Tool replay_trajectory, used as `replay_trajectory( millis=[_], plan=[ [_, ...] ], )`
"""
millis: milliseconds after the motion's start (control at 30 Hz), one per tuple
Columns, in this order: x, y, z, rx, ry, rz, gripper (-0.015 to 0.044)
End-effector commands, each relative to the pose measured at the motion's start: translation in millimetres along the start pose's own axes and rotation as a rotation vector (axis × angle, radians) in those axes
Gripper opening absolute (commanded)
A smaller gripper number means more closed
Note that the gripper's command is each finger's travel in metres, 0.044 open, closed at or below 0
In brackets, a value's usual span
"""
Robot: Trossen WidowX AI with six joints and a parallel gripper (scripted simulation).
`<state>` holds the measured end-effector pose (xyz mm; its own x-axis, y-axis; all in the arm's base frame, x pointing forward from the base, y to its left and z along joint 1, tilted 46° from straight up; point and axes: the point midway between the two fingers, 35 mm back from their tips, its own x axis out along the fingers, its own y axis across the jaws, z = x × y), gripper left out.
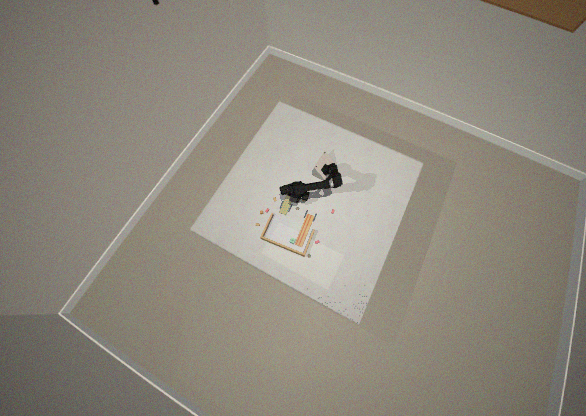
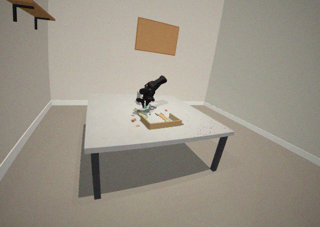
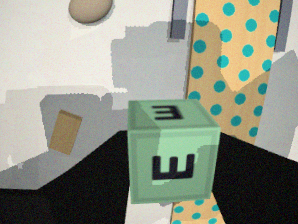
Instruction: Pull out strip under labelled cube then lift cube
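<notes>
My gripper [image 2: 144, 107] [image 3: 164, 139] is shut on the green cube [image 2: 145, 106] [image 3: 173, 167] with a black E on its faces. It holds the cube in the air above the table. The tan strip with teal dots [image 1: 285, 206] [image 2: 140, 113] [image 3: 235, 55] lies behind and below the cube in the wrist view, flat and outside the wooden frame, with dark side pieces along its edges. Orange strips [image 1: 304, 230] [image 2: 164, 117] lie side by side inside the frame, with a small green object [image 1: 292, 241] [image 2: 167, 120] at their front end.
The wooden frame [image 1: 283, 247] [image 2: 165, 125] has low walls on three sides and stands in front of the arm. Small loose pieces lie around it, including a red one [image 1: 333, 211] [image 2: 166, 110], a brown block [image 3: 65, 132] and a rounded tan piece [image 3: 90, 9].
</notes>
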<state>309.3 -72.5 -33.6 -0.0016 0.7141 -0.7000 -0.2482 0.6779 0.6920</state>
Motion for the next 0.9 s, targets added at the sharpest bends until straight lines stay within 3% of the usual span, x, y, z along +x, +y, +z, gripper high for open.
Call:
replay_trajectory(
  millis=[0, 333, 867],
  plan=[
    [1.1, 6.6, -12.1, -0.004, 0.004, -0.003, 0.0000],
    [-33.9, 6.7, -12.6, -0.004, 0.005, -0.004, 0.0000],
    [-34.9, 6.7, -12.6, -0.004, 0.005, -0.004, 0.0000]
  ],
)
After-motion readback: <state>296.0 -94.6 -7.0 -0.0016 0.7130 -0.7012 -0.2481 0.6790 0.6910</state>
